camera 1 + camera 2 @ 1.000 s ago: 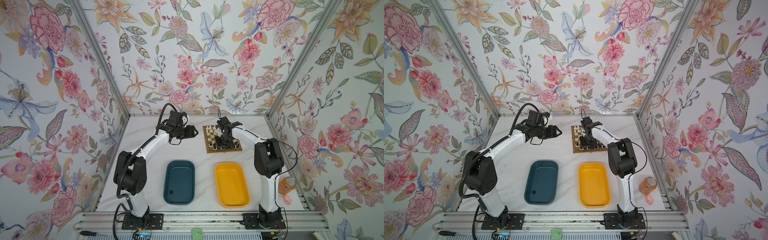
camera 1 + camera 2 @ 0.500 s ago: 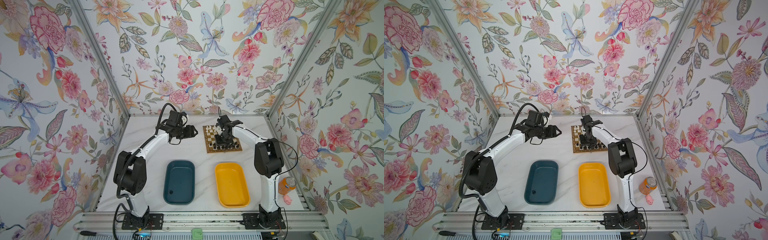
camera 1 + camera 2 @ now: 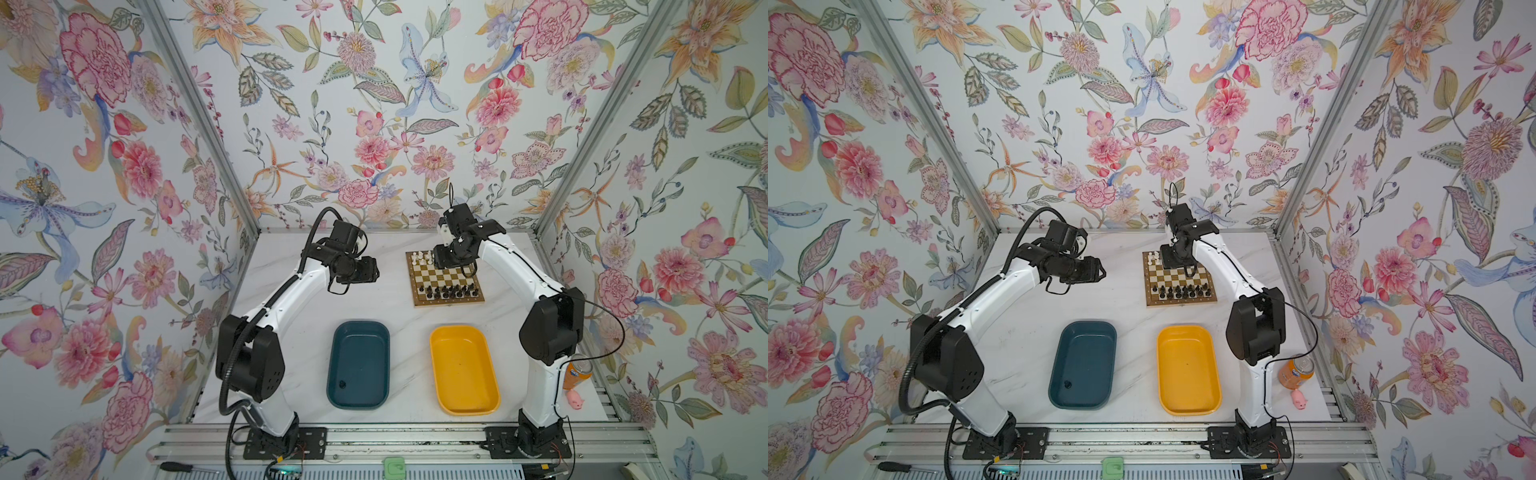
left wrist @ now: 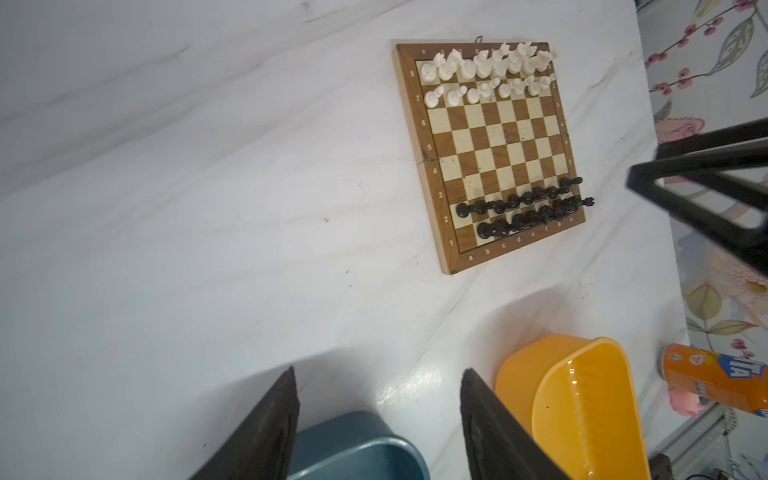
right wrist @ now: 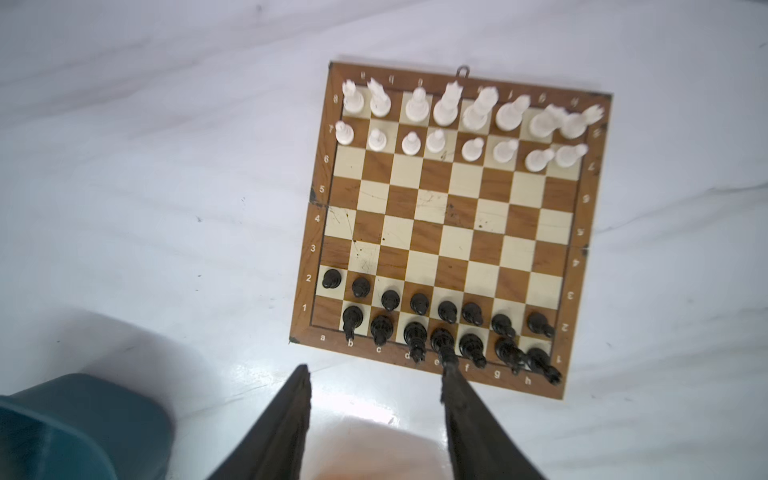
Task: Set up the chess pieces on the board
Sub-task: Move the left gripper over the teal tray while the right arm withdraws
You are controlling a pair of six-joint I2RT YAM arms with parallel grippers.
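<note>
Plainly, left claw [image 4: 377,372] gapes empty; right claw [image 5: 376,370] gapes empty above the board [image 5: 457,232].

We stretch our left arm [image 3: 282,295] from the near-left corner of the table [image 3: 409,353] toward its far middle, wrist level, left gripper [image 4: 377,370] with jaws parted on nothing. Our right arm [image 3: 511,266] arcs from the near-right corner toward the far edge, wrist bent downward, right gripper [image 5: 375,369] likewise parted and empty.

From above, the right arm [image 3: 457,249] hides most white chess pieces [image 3: 421,258] on the board [image 3: 446,277]; the dark speck [image 3: 342,384] in the teal tray [image 3: 360,323] is too small to name.
</note>
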